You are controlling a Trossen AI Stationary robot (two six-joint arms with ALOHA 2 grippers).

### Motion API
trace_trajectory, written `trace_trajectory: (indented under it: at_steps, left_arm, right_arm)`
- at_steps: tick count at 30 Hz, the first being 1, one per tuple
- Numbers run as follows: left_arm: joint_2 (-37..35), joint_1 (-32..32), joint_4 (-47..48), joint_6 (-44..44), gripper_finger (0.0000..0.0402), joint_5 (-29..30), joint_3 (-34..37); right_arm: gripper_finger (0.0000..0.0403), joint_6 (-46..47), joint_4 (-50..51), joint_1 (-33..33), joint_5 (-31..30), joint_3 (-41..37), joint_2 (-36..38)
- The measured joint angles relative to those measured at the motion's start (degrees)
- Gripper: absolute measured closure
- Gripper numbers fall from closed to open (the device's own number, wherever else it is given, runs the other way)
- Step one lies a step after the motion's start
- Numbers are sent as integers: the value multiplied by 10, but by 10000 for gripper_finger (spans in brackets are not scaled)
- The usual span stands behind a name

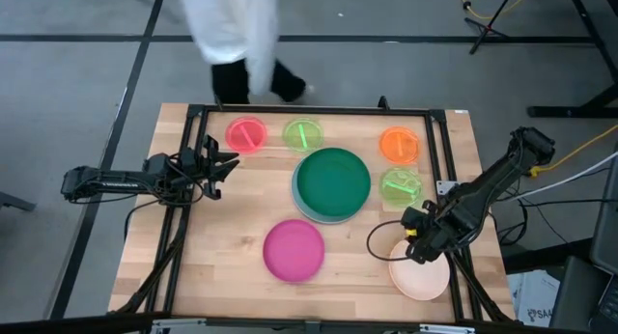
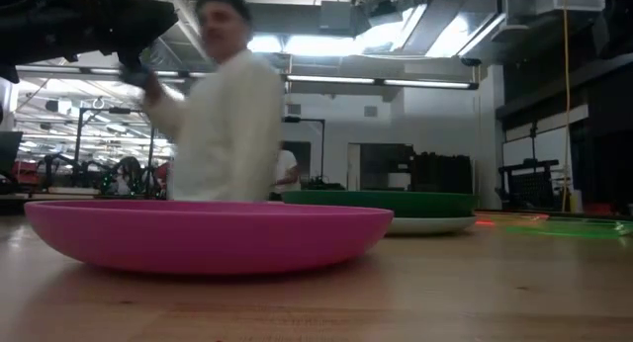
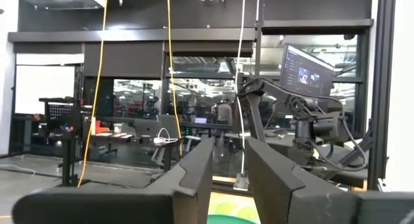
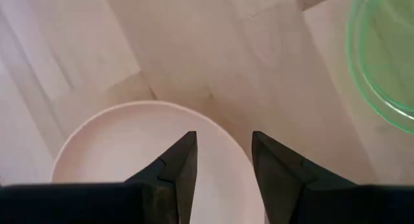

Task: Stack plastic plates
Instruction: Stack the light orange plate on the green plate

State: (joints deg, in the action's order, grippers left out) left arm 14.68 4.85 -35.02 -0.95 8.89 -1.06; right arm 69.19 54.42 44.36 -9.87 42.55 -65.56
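The left gripper (image 1: 224,167) hovers open and empty at the table's left edge. The magenta plate (image 1: 294,249) lies near the front; the dark green plate (image 1: 333,179) sits stacked on a light blue one. The right gripper (image 1: 413,230) hangs parted over the peach plate (image 1: 421,276), holding nothing.

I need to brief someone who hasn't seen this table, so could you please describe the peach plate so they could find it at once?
Start at the wooden table and go to its near right corner, below the right pincer. The peach plate lies there at the table's edge. It is the only pale, opaque plate there; the neon green plate and orange plate farther back are smaller and see-through.
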Motion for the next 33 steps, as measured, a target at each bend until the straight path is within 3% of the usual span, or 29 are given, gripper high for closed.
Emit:
trace_trajectory:
  at_steps: [9,14,33]
  left_arm:
    - [0,0,2,0,315,0,0]
    - [0,0,3,0,315,0,0]
    - [0,0,3,-1,315,11,0]
  right_arm:
    - [265,-96,-8,-1,19,0,-46]
    - [265,-112,-8,-1,44,0,-82]
    - [265,-171,-52,-1,42,-16,-146]
